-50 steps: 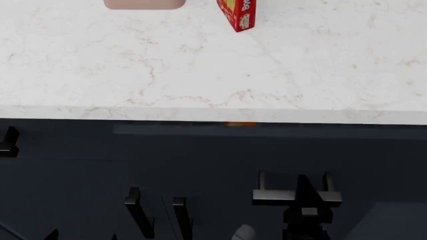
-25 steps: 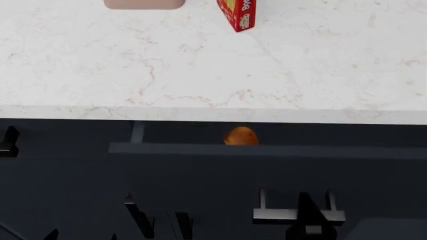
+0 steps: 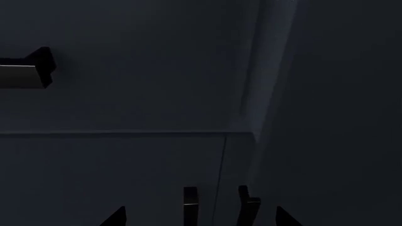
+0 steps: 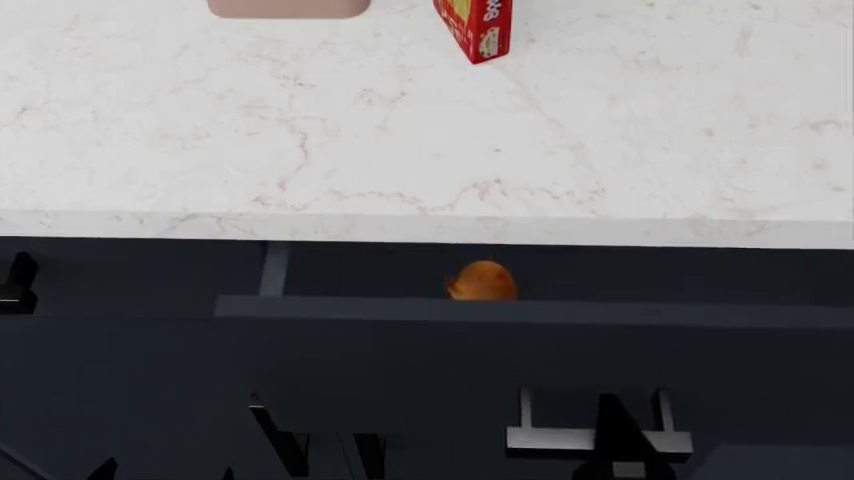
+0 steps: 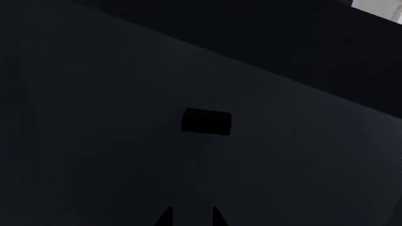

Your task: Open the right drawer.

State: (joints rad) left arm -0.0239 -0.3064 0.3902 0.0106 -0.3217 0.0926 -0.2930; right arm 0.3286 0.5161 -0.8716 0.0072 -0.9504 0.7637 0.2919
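**Right drawer stands part open, right gripper at its handle**

Below the white marble countertop (image 4: 400, 140), the wide dark navy right drawer (image 4: 534, 350) is pulled out from the cabinet face, a strip of its navy inner box open to view between the counter edge and the top of the flat drawer front. Inside that gap sits a small round orange object (image 4: 481, 281), close against the back of the drawer front. I cannot tell what it is.

On the drawer front, the short silver-grey horizontal bar handle (image 4: 598, 438) juts out on its two posts, low in the head view. The right gripper (image 4: 617, 440) rises right at the middle of that bar, dark fingers crossing it; whether the fingers are pinching the bar or merely set around it I cannot tell, since the bottom edge cuts them off. The right wrist camera gives only dark navy panel, a black rectangular block (image 5: 206, 121) and two finger tips at the edge.

Over on the left, the left gripper (image 3: 199, 215) hangs apart from the drawer with its fingers spread wide, facing two vertical black door handles (image 3: 190, 205) on the taller navy cabinet doors (image 3: 113, 179).

Up on the counter, a red carton (image 4: 474, 30) stands near the far edge, beside a pinkish-beige rounded object (image 4: 288, 8).
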